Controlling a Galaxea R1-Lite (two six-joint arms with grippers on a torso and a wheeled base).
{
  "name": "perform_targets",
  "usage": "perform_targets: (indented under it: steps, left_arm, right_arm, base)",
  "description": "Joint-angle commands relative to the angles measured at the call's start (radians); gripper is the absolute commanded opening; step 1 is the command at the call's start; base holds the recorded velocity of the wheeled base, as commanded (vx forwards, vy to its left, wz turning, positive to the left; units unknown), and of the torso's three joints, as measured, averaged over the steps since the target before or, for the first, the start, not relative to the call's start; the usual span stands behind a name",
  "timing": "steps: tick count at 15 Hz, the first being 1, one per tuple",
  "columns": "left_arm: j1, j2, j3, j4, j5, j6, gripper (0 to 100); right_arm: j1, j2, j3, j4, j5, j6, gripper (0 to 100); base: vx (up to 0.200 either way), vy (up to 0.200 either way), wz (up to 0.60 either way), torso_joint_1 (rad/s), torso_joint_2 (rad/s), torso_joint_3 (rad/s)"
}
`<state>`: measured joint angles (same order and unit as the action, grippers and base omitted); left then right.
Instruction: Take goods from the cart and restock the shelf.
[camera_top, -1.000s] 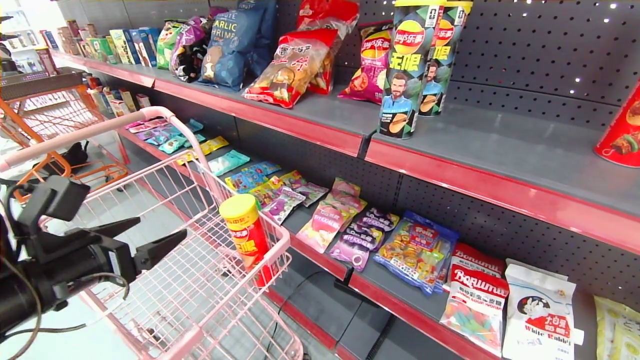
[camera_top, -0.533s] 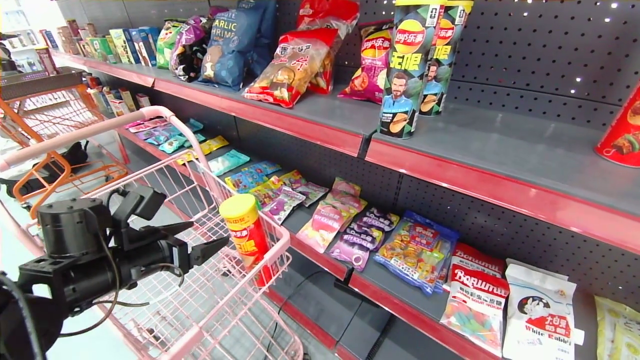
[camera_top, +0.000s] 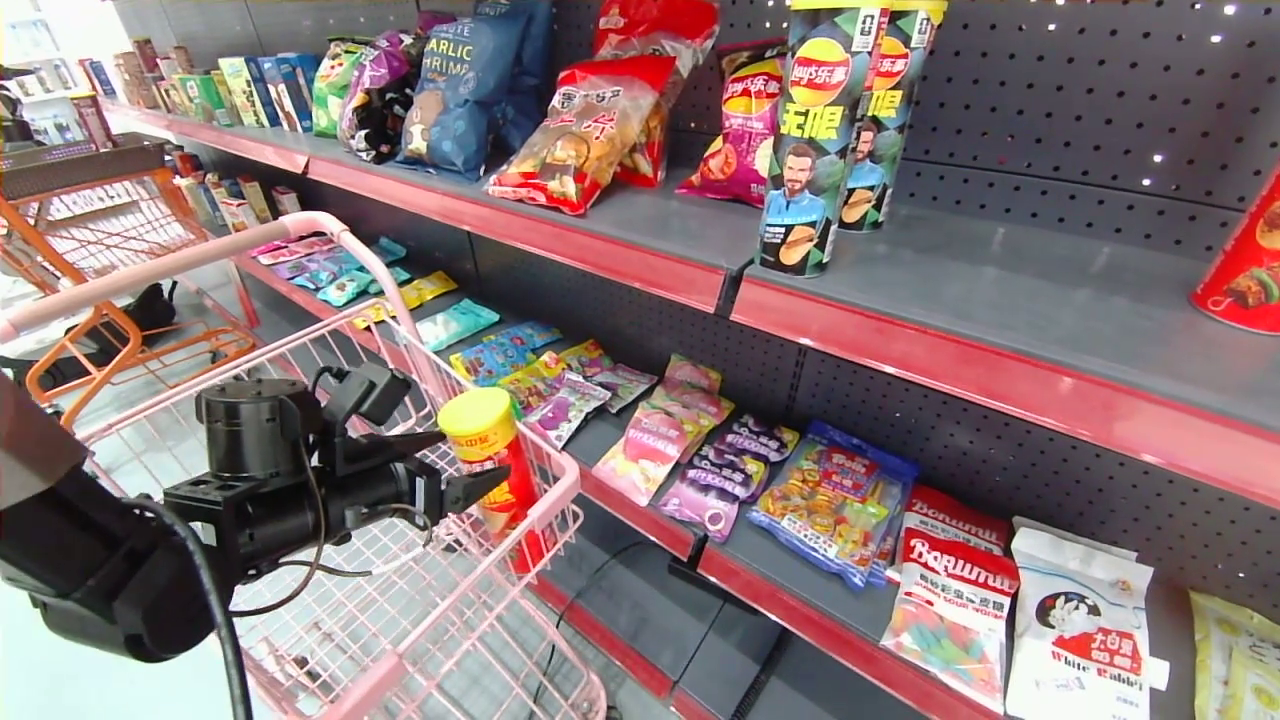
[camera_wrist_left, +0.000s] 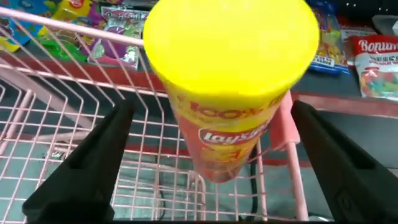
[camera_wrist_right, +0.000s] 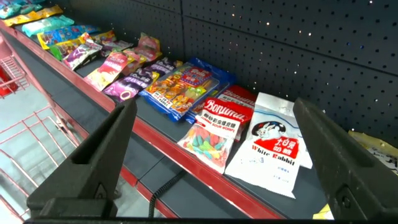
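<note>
Chip can (camera_top: 478, 418), yellow-lidded, stands between left gripper's (camera_top: 473, 456) spread fingers.

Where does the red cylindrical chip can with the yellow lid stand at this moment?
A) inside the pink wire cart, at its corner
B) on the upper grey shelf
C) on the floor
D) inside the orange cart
A: the red cylindrical chip can stands upright inside the pink wire cart, at its corner, between the open fingers of the left gripper.

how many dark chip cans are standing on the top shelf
2. The front can stands near the top shelf edge; the rear can is just behind it. Others may be hidden behind.
</note>
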<state>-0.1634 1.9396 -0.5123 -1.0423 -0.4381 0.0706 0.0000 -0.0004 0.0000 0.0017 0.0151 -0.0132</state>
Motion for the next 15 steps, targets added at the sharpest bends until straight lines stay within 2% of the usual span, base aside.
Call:
perform_targets:
  steps: [1,5,6,10,13,14,15]
  left_arm:
    - [-0.015,0.050,-0.029,-0.001,0.001,0.009,100]
    - [-0.039,0.068,-0.055,-0.001,0.021,0.009,100]
    - [-0.048,0.061,-0.049,0.002,0.021,0.006,0]
    - [-0.044,-0.022,-0.005,0.008,0.022,0.003,0]
    - [0.007,-0.119,0.005,0.030,0.024,0.001,0]
    - [0.024,-0.199,-0.009,0.094,0.029,-0.002,0]
    - [0.041,-0.303,-0.038,0.220,0.029,-0.003,0]
  right_arm:
    - [0.000,0.000,0.000,0.000,0.000,-0.001,100]
    - [0.000,0.000,0.000,0.000,0.000,-0.001,100]
    - [0.000,0.000,0.000,0.000,0.000,-0.001,100]
    - [0.000,0.000,0.000,0.000,0.000,-0.001,100]
    - [0.000,0.000,0.000,0.000,0.000,0.004,100]
    - [0.000,0.000,0.000,0.000,0.000,0.004,100]
    - [0.000,0.000,0.000,0.000,0.000,0.004,100]
  base:
    - [0.000,0.000,0.00,0.000,0.00,0.000]
    - [0.000,0.000,0.00,0.000,0.00,0.000]
    - [0.000,0.000,0.00,0.000,0.00,0.000]
    - [0.000,0.000,0.00,0.000,0.00,0.000]
    - [0.000,0.000,0.00,0.000,0.00,0.000]
    - [0.000,0.000,0.00,0.000,0.00,0.000]
    - [0.000,0.000,0.00,0.000,0.00,0.000]
